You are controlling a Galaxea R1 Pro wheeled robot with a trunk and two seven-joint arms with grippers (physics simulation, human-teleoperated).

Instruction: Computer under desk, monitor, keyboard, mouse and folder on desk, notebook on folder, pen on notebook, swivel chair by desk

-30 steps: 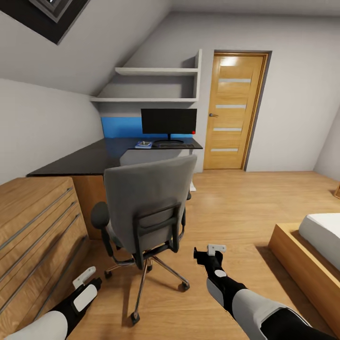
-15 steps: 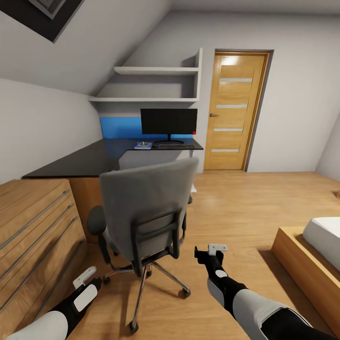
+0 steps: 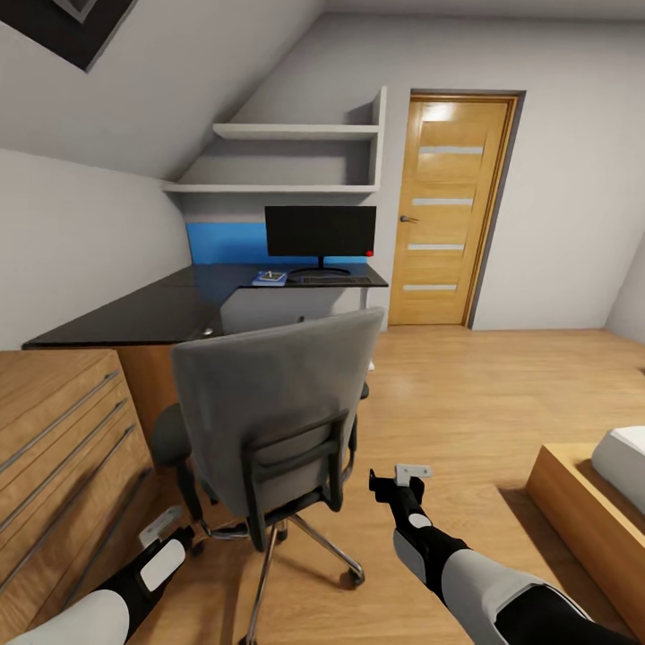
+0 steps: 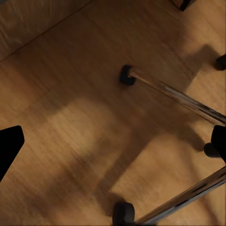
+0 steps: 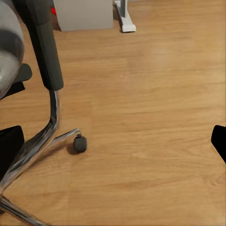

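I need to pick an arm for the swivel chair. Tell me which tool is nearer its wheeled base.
Left. The left tool sits low beside the swivel chair, close to its base casters. The right tool is off the chair's other side, over open floor, farther away.

One swivel chair [image 3: 278,394], one monitor [image 3: 320,231], one keyboard [image 3: 335,280], one desk [image 3: 152,313], two wall shelves [image 3: 296,132], one door [image 3: 445,210], one bed [image 3: 600,502], one drawer unit [image 3: 54,448], two grippers.

The swivel chair [image 3: 278,403] backrest hides its seat and part of the tabletop [image 3: 152,309] behind it. Beside the monitor [image 3: 320,231], the small items [image 3: 270,278] are too small to identify.
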